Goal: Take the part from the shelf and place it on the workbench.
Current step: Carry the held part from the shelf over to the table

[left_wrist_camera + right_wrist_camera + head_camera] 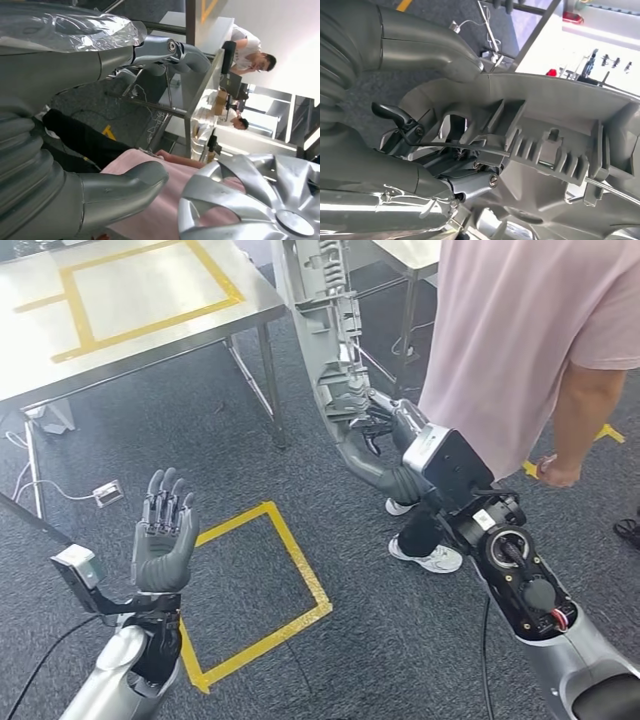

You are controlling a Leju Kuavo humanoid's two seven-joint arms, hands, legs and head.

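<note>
Standing at the upper left, a steel-topped surface (143, 335) marked with yellow tape lines sits apart from both arms. Nearer, the left hand (164, 532) is raised palm-up, fingers spread, holding nothing, beside a yellow tape square (260, 590) on the grey carpet. To the right, the right hand (381, 445) grips the long grey ribbed plastic part (328, 340), held upright in the air, just beside a person in a pink shirt (513, 330).

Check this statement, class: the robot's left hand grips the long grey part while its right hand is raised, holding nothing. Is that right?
Not quite: the hands are swapped. The head view shows the right hand gripping the long grey part, while the left hand is raised, holding nothing.
</note>
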